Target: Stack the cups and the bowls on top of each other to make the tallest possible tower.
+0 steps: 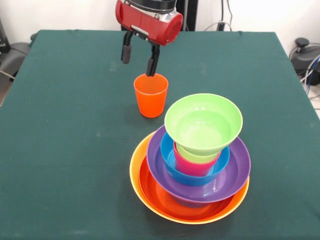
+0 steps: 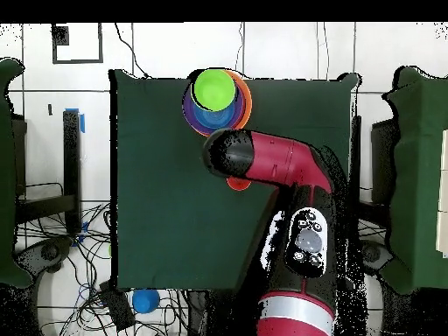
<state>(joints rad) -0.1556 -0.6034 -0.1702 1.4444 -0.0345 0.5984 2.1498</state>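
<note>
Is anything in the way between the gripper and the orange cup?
Nothing visible. The gripper hangs open directly above the orange cup, both fingers well above its rim. The tower stands nearer the camera, clear of that path.

orange cup [image 1: 150, 95], lime green bowl [image 1: 203, 121], purple bowl [image 1: 235, 172], dark green table [image 1: 65, 140]

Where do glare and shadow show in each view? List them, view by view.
Front view: even light; pale glare on the purple bowl's rim and inside the green bowl; faint shadow beside the orange cup below the open tool. Overhead view: green bowl bright and flat; the arm hides all but a sliver of the orange cup.
</note>
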